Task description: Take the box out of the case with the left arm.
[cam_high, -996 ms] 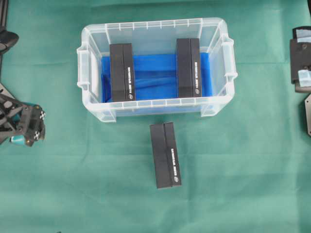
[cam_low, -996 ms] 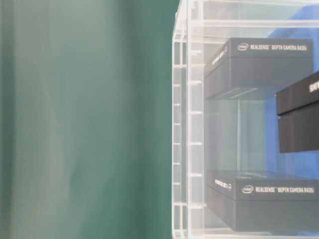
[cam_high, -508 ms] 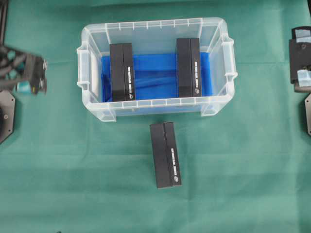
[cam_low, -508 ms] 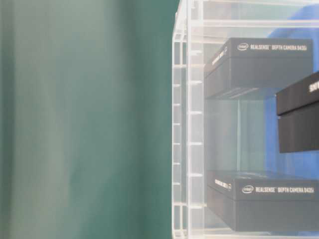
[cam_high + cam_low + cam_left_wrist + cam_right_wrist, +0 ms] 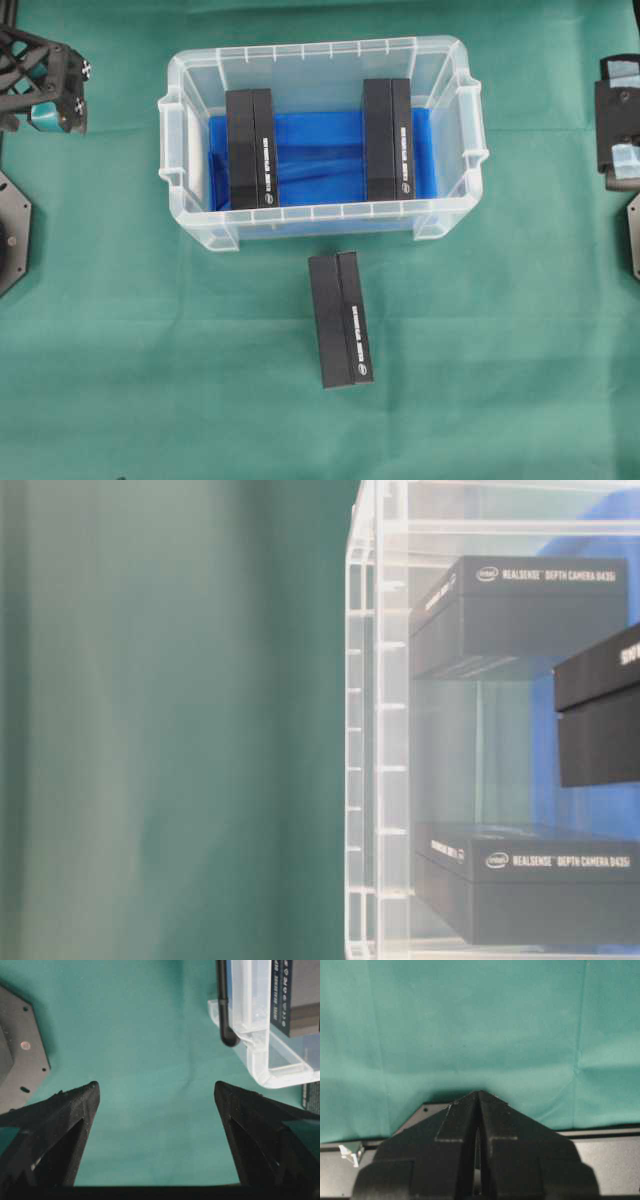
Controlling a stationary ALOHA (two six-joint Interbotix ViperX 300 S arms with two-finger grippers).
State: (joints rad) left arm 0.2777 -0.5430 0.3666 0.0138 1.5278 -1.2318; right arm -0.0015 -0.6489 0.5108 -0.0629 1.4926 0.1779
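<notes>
Fingers: left [image 5: 156, 1091] spread wide, right [image 5: 478, 1094] pressed together | case [image 5: 320, 62] long axis left-right

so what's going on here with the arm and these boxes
The left gripper hangs open and empty over the green cloth, left of the clear case. Two black boxes stand inside on the blue lining; a third box lies on the cloth in front. The right gripper is shut at the right edge.

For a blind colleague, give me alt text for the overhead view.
A clear plastic case on green cloth holds two black boxes standing on blue lining; a third box lies outside, in front of it. The left hand, open and empty, hovers at the top-left corner.
</notes>
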